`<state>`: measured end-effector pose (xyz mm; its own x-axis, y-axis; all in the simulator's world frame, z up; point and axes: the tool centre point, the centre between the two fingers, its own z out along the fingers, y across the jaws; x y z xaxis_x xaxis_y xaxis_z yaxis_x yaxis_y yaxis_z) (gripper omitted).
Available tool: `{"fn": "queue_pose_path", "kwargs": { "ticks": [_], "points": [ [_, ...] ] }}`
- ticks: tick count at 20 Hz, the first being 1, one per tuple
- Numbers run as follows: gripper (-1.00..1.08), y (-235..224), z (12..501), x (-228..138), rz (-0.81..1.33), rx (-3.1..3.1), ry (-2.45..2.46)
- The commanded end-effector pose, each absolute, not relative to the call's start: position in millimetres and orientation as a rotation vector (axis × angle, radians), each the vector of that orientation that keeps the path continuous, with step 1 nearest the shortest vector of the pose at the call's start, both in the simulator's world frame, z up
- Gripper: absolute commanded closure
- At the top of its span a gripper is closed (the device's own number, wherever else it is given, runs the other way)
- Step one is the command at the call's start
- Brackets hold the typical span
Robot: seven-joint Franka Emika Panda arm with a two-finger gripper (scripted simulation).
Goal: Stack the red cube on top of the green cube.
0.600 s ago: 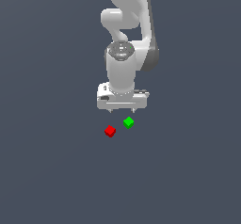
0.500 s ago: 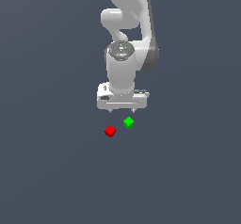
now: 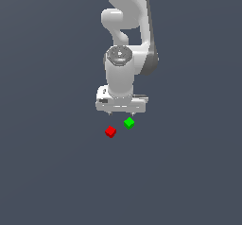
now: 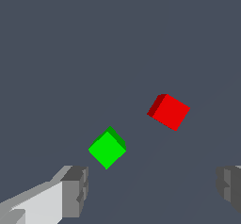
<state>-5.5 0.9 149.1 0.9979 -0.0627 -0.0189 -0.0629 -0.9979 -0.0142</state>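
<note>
I see flat, even, dimmish light, sharp renders, no glare; cast shadows are faint, perhaps none at all.

— What is seen beneath everything?

— A plain, dark grey-blue floor [image 3: 52, 172] is shown, flat and unmarked; no edge or corner of it can be made out in either view.

— And what is laid directly on it?

— Two tiny cubes. The red cube [image 3: 110, 132] and the green cube [image 3: 129, 123] are set near each other but apart, with bare floor visible between them in the wrist view. Both are rested flat, neither stacked on the other, each turned at its own angle.
</note>
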Motion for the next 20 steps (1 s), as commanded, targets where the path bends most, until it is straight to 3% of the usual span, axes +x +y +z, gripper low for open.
{"fn": "queue_pose_path", "kwargs": {
  "ticks": [1,20],
  "points": [
    [-0.92,-2.6,142.7,-2.5,0.027,-3.124,0.163],
    [-0.92,-49.2,75.0,21.8,0.001,-3.015,0.883]
  ]
}}
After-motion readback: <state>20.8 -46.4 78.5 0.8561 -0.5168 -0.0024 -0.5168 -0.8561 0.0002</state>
